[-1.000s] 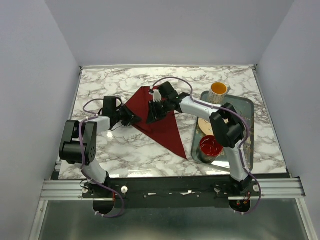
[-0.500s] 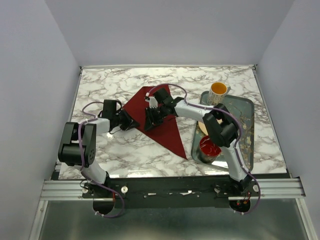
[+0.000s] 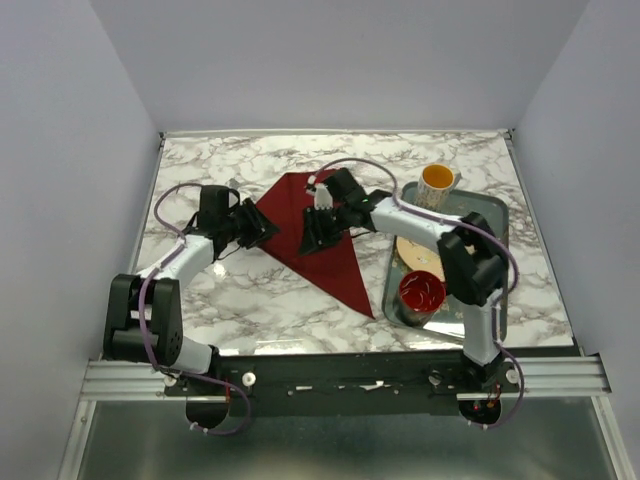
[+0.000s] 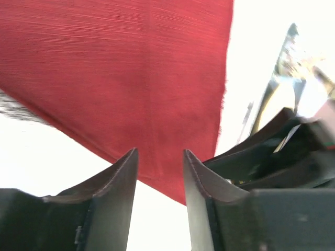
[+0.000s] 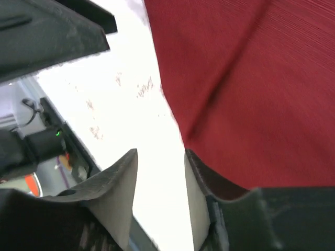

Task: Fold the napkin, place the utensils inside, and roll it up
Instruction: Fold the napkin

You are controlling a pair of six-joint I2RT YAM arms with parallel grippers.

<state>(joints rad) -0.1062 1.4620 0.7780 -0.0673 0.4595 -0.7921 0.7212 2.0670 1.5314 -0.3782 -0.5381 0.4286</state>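
Maroon napkin (image 3: pixel 335 265) lies triangular on the surface (image 3: pixel 230 290) — my left claw (image 3: pixel 264 234) and right claw (image 3: pixel 309 237) hang parted, empty, leaving the fold undisturbed.

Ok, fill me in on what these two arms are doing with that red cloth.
Both arms are at the napkin, which lies on the marble table as a long triangle. The left gripper sits at its left edge and the right gripper over its middle. Both are open, with nothing between the fingers. No utensil shows on the cloth, and it is not rolled. The tray to the right holds a mug with a red inside.
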